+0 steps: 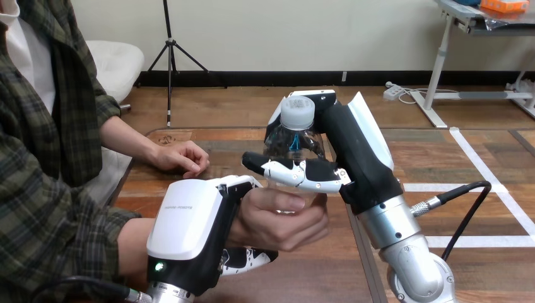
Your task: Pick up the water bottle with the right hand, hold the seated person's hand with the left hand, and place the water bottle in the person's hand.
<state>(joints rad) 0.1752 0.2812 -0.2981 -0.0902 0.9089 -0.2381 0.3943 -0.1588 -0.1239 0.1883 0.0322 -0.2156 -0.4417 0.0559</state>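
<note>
My right hand point(353, 151) is shut on a clear water bottle point(294, 129) with a white cap, holding it upright above the middle of the table. Its thumb point(296, 173) crosses the bottle's front. Just below the bottle, the person's hand point(281, 218) lies palm up with its fingers curled, its thumb touching the bottle's base area. My left hand point(195, 227) is shut on the person's hand at the wrist side, its thumb under it and its fingers over its top. The bottle's lower part is hidden behind my thumb and the person's hand.
The person's other hand point(180, 158) rests in a loose fist on the wooden table point(227, 142) at the far left. A black cable point(467, 208) loops from my right forearm over the table's right part.
</note>
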